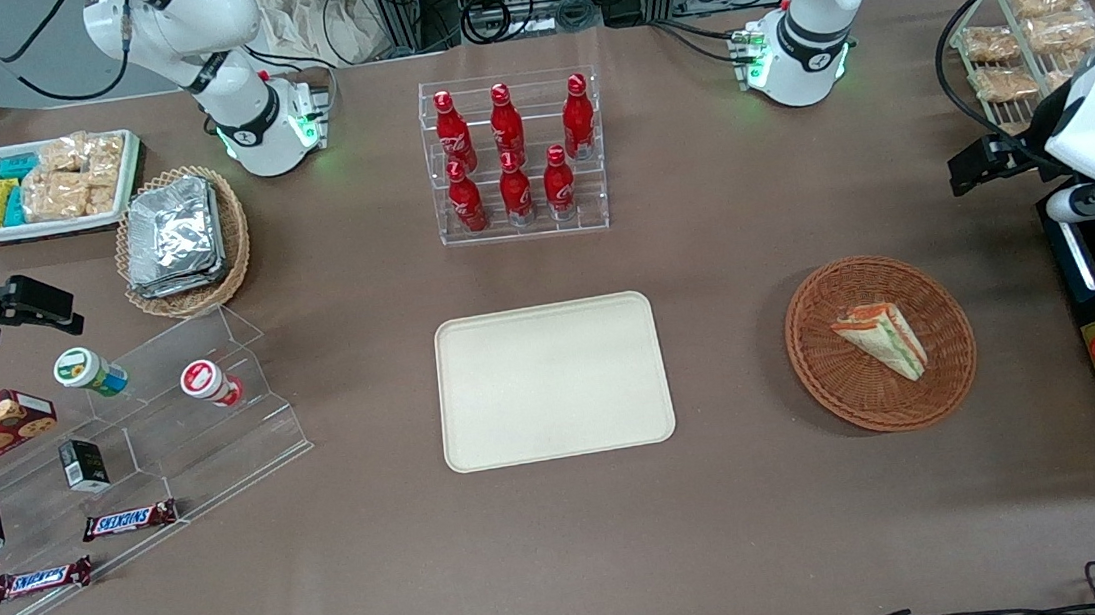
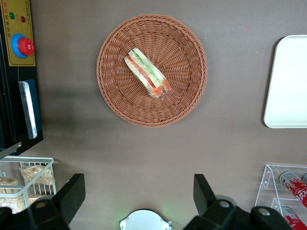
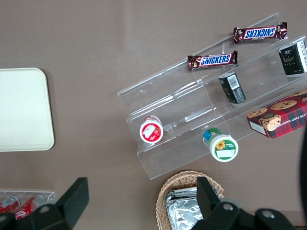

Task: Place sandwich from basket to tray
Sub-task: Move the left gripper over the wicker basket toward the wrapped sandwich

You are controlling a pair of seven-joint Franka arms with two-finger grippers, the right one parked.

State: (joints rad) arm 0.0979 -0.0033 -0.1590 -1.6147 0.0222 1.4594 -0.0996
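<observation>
Brown cloth covers the whole surface (image 1: 721, 230), and cables and metal framing are seen along its edge farthest from the front camera. The cream tray (image 1: 555, 380) lies flat near the middle, with a clear rack of red bottles (image 1: 513, 155) farther from the camera. Toward the working arm's end sits the reddish-brown basket (image 1: 880, 343), and the wrapped sandwich (image 1: 880, 339) lies inside it. The pincer (image 2: 139, 196) is held released, its fingers (image 2: 72, 194) spread wide, above bare cloth near the basket and touching nothing.
</observation>
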